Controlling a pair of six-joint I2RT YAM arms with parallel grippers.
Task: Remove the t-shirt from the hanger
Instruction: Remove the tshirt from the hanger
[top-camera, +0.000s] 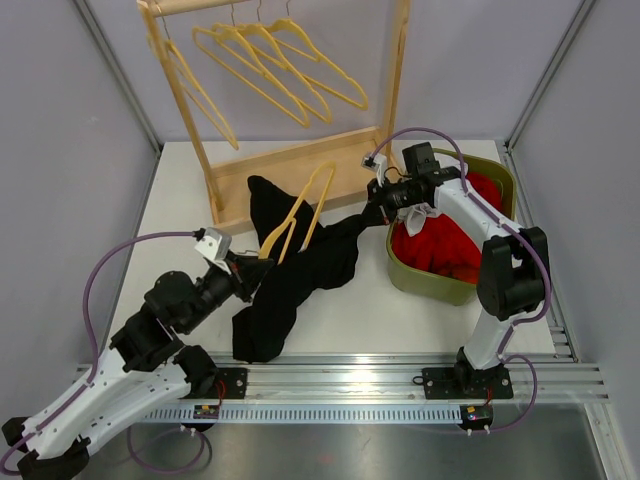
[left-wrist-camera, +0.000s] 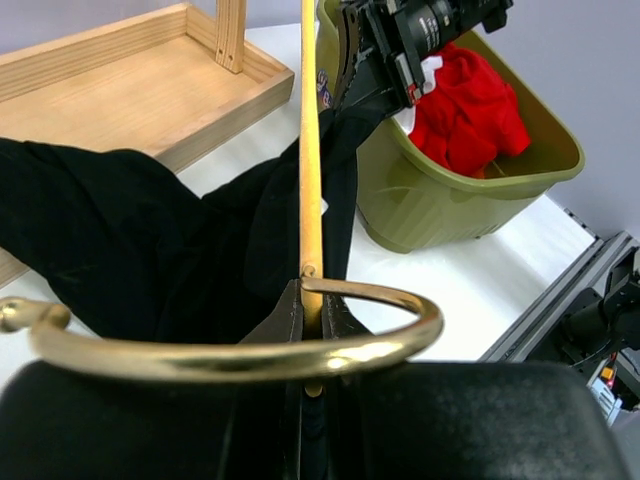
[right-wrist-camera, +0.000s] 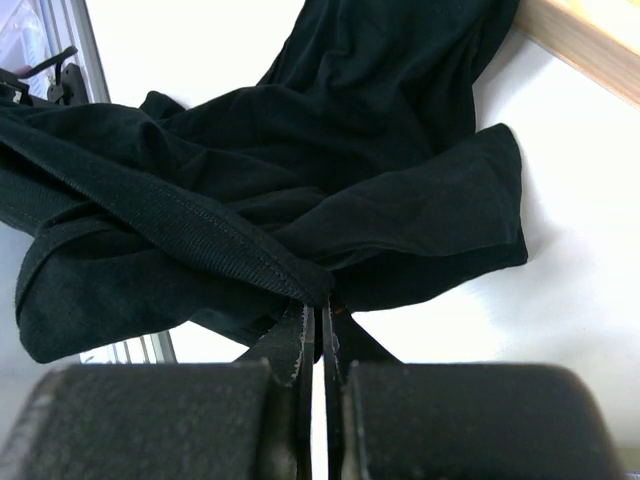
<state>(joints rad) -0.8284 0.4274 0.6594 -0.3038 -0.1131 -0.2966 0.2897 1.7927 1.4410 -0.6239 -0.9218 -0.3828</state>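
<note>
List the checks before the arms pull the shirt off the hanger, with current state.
1. left hand shut on hanger, at the hook's base: ok
2. right hand shut on t-shirt fabric: ok
3. t-shirt off the hanger: cannot tell; fabric lies on both sides of its bar
4. t-shirt clear of rack base: not ok, one end overlaps its edge
5. right hand clear of bin: cannot tell; it sits beside the rim

Pale grey walls (top-camera: 60, 120) enclose a white table (top-camera: 340, 322), a wooden rack (top-camera: 300, 162) standing at its back.
</note>
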